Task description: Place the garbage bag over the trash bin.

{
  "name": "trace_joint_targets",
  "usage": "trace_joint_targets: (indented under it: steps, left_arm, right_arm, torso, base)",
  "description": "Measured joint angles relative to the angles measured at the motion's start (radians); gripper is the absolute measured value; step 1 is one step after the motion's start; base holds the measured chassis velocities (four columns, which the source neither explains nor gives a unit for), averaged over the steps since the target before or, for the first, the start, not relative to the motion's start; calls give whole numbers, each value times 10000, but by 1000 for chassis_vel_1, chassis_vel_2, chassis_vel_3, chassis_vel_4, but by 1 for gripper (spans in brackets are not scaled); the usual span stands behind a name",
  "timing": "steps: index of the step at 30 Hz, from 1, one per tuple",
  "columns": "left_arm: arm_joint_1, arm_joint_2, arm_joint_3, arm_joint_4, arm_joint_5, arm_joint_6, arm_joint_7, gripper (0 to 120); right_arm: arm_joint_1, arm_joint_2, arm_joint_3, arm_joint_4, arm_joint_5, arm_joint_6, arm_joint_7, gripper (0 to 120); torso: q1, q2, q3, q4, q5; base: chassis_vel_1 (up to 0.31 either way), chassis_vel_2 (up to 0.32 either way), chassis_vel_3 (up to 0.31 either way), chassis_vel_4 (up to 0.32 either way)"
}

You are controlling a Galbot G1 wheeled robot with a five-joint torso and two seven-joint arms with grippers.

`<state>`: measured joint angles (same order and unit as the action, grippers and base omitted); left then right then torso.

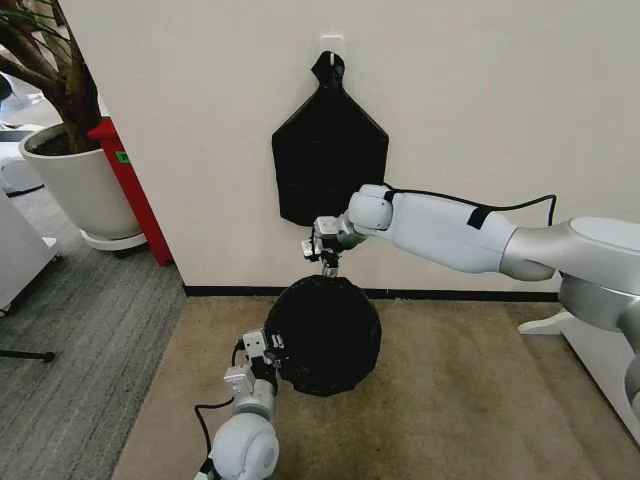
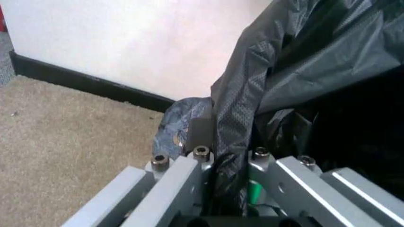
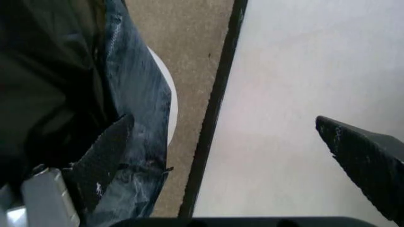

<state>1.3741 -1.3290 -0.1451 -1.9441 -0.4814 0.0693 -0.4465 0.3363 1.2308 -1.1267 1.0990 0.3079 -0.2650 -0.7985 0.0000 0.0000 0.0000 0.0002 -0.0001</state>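
At frame centre the garbage bag lies spread over the trash bin. The left gripper clenches film at its lower-left edge; the right gripper is open at its top edge. Above hangs a black sheaf; a planter stands upper left.

Even, soft indoor light, faint shadows on the wall; both wrist views are blurred close up.

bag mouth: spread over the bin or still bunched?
Spread. The bag forms a round black disc over the bin, with the left tool gripping film at one edge and the right tool open at the top edge.
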Motion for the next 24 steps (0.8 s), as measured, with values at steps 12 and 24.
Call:
trace_joint_targets:
  steps: [12, 24]
  left_arm:
    - [134, -38, 19, -203, -13, 1, -7, 1]
    - [139, -85, -7, -66, -6, -8, -10, 1]
  right_arm:
    - [-314, 126, 296, -393, -146, 282, -50, 100]
    - [-312, 110, 824, -380, 62, 237, 172, 100]
  torso:
    - [0, 0, 0, -2, 1]
    - [0, 0, 0, -1, 1]
  base:
    - [0, 0, 0, 0]
    - [0, 0, 0, 0]
